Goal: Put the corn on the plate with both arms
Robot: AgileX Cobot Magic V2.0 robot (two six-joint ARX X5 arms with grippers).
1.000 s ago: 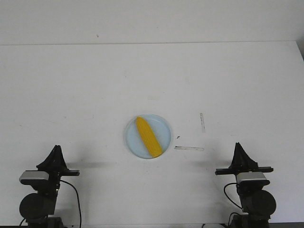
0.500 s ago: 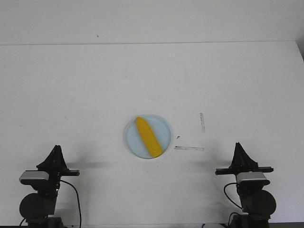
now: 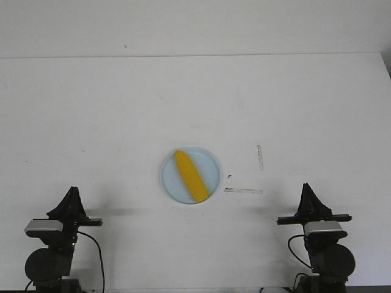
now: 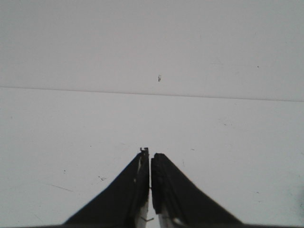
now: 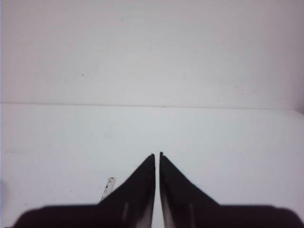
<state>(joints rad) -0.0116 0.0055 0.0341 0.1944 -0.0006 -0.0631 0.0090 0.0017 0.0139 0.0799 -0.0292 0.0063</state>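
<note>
The yellow corn (image 3: 190,176) lies diagonally on the pale blue plate (image 3: 209,163) at the middle of the white table. My left gripper (image 3: 73,193) is at the front left, shut and empty, well away from the plate. My right gripper (image 3: 306,188) is at the front right, also shut and empty. In the left wrist view the left gripper (image 4: 150,153) has its jaws together over bare table. In the right wrist view the right gripper (image 5: 157,154) has its jaws together. Neither wrist view shows the corn, and both show just the edge of the plate.
Two strips of worn tape (image 3: 243,190) mark the table just right of the plate; one (image 5: 109,186) shows in the right wrist view. The table's far edge (image 3: 195,56) meets a white wall.
</note>
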